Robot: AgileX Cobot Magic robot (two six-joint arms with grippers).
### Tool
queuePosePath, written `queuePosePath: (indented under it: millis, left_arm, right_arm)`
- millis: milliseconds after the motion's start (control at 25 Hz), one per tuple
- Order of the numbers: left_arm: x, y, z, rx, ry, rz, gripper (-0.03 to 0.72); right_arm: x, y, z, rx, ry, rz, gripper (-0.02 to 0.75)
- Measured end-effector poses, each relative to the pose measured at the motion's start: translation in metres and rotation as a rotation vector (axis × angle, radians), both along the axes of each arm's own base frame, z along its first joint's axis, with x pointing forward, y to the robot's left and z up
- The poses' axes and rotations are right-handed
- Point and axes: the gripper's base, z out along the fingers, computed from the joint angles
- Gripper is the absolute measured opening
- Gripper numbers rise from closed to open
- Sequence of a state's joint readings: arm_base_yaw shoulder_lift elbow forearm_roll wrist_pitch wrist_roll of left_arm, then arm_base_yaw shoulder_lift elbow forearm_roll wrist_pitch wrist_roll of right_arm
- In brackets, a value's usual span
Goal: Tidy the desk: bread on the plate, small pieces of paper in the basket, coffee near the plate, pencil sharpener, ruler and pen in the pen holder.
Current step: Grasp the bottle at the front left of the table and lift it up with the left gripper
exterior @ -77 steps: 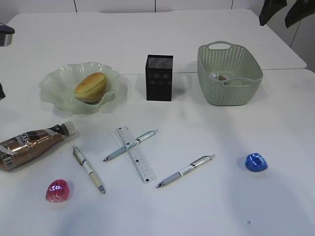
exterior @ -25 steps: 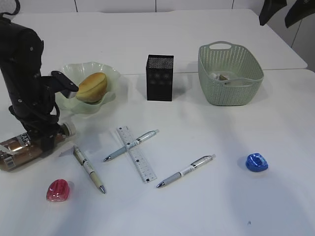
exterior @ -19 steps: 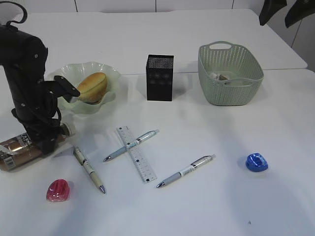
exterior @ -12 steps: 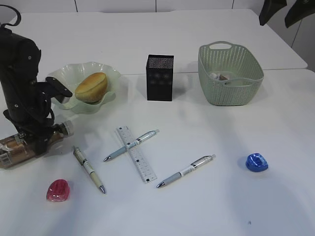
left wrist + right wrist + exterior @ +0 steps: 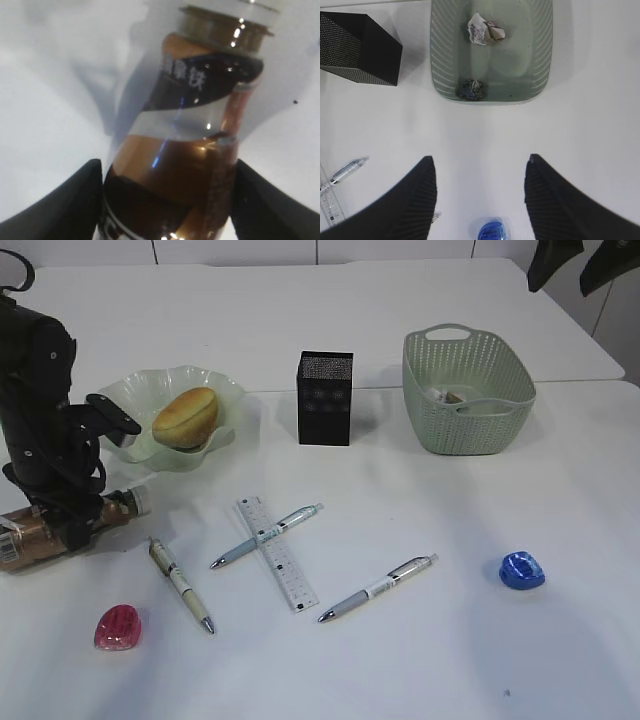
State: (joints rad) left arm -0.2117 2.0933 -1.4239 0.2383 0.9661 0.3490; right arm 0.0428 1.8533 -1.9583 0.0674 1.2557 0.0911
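The brown coffee (image 5: 195,125) lies on its side at the desk's left edge (image 5: 18,532), and my left gripper (image 5: 167,165) is closing on its body, one finger at each side. The bread (image 5: 185,417) rests in the green plate (image 5: 130,395). Three pens (image 5: 266,536) (image 5: 377,588) (image 5: 180,584) and the clear ruler (image 5: 276,552) lie mid-desk. A blue pencil sharpener (image 5: 521,570) sits right of them, below my open, empty right gripper (image 5: 480,158). The black pen holder (image 5: 324,398) stands at the back. Crumpled paper (image 5: 485,28) lies in the basket (image 5: 467,425).
A pink sharpener-like piece (image 5: 118,627) lies near the front left. The left arm (image 5: 40,400) stands between the plate and the desk's left edge. A darker scrap (image 5: 471,88) sits at the basket's near wall. Bare tabletop (image 5: 440,660) spreads across the front right.
The left arm came down over the coffee and shifted left; the bottle slid left with it. Its jaws widened around the bottle. The right arm stayed still.
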Motion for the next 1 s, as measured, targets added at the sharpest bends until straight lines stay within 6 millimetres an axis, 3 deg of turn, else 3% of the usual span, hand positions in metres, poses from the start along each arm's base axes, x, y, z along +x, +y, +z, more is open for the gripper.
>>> queuePosePath:
  millis: [400, 840, 1000]
  left_arm:
    - [-0.001, -0.001, 0.000, -0.010, 0.015, 0.001, 0.386]
    - [-0.009, -0.004, 0.003, -0.045, 0.087, 0.049, 0.377]
    - [-0.012, -0.006, 0.022, -0.078, 0.078, 0.104, 0.374]
  right_arm:
    - [0.000, 0.000, 0.000, -0.002, 0.000, 0.000, 0.447]
    - [0.000, 0.000, 0.000, -0.004, 0.000, -0.001, 0.447]
    - [0.000, 0.000, 0.000, -0.004, 0.000, -0.001, 0.447]
